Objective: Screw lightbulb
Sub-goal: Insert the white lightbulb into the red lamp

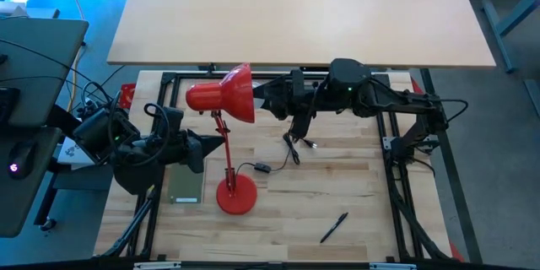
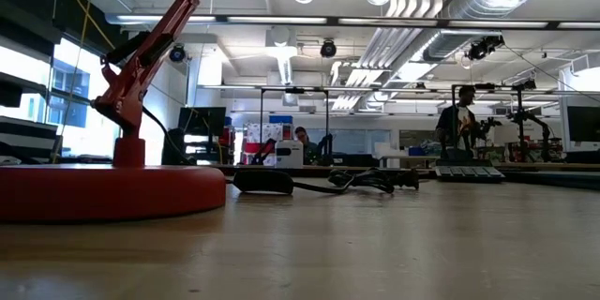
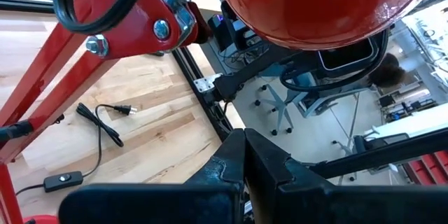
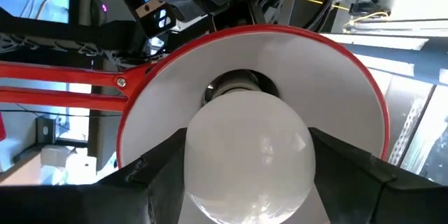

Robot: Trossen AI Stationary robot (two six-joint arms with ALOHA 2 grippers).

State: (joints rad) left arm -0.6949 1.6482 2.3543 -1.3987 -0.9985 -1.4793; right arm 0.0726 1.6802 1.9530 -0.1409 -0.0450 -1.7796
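The red desk lamp stands on its round base (image 1: 236,196), and its shade (image 1: 226,94) lies level with the open mouth toward the table's right. In the right wrist view the white lightbulb (image 4: 245,140) sits in front of the shade's white inside (image 4: 336,84) and the socket (image 4: 234,84). My right gripper (image 1: 263,98) is at the shade's mouth, shut on the bulb. My left gripper (image 1: 218,144) is shut, right by the lamp's red arm (image 3: 63,84). The bulb's narrow base is hidden behind its round part. My right gripper pinches the bulb's round part (image 4: 196,154) between its two fingers (image 4: 157,171), one on each side. The fingers come level from the table's right and point into the shade. The bulb is clear of the table, base toward the socket. My left gripper may touch the lamp's arm; I cannot tell.
The lamp's black cord with its plug (image 1: 310,144) and inline switch (image 1: 262,168) lies on the wood right of the lamp. A black pen (image 1: 334,227) lies near the front right. A flat greenish plate (image 1: 186,187) lies left of the lamp base.
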